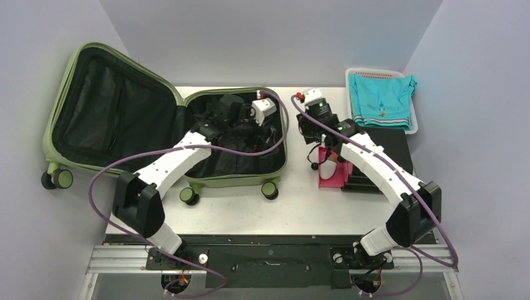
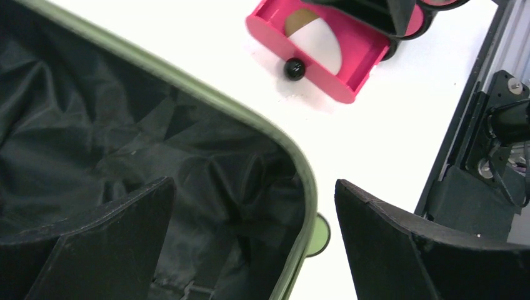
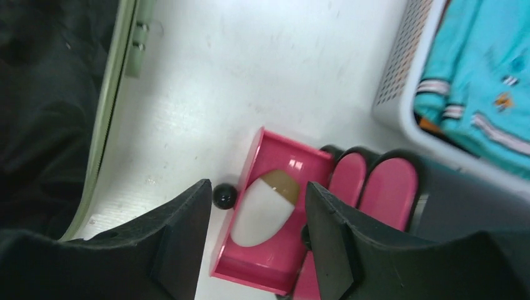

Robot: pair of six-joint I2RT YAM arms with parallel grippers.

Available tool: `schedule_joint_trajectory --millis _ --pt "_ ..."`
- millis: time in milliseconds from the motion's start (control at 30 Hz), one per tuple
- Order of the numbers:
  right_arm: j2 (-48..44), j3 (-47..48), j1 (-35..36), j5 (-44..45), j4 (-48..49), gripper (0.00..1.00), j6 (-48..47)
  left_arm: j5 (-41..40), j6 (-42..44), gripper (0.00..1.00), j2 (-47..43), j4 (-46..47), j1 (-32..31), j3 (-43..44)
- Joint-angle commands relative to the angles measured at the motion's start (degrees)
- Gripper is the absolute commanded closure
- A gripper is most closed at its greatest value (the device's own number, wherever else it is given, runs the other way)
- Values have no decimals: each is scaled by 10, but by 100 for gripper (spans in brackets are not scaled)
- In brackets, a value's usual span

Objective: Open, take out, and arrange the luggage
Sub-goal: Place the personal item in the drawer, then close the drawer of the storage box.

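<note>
Left pincer [image 2: 253, 187] is spread wide with nothing clamped in it. One black finger [image 2: 106, 244] is hung over the crumpled black fabric lining inside the light olive-green hard-shell suitcase [image 2: 187, 87], and the other is seen outside the rounded rim, over bare tabletop. Right pincer [image 3: 257, 187] is parted too, nothing pinched between its fingers. It's held above a glossy pink plastic drawer [image 3: 275, 265] that's sat against a small black case with a pink side [image 1: 400, 140]; whether the drawer is actually touched can't be told. A smooth white oval piece with a tan end [image 3: 265, 209] is laid in that drawer, and a little round black knob [image 3: 224, 196] is seen at its front. The suitcase is laid open on the left half of the white table [image 1: 250, 212]: base flat, lid tipped up and back past the left edge, black wheels [image 1: 270, 189] shown along the near side. At the far right corner a white mesh plastic basket [image 1: 375, 74] is parked, with a folded turquoise garment [image 1: 381, 100] with striped edges tucked in it. Everything is boxed in by plain pale grey walls [image 1: 262, 37], and a metal rail [image 1: 119, 259] is run along the near edge where the arms are bolted.
</note>
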Motion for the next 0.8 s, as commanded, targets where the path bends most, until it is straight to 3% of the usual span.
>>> schedule_joint_trajectory --millis 0,167,300,433,633,767 --pt "-51 57 -33 -26 -49 47 -66 -38 -23 4 38 -16 -57 80" --pt "-95 76 -130 -38 -48 48 -73 -15 -125 4 118 -6 -86 137" --pt "-144 38 -190 -6 -1 48 -88 -7 -181 4 176 39 -108 159" --pt "-176 3 -259 -18 27 48 -92 -4 -89 4 211 62 -147 175" --pt "-181 0 -410 -108 21 47 -81 9 139 4 251 -7 -163 211" --pt "-168 -12 -456 -156 24 47 -70 -43 313 4 260 -39 -197 190"
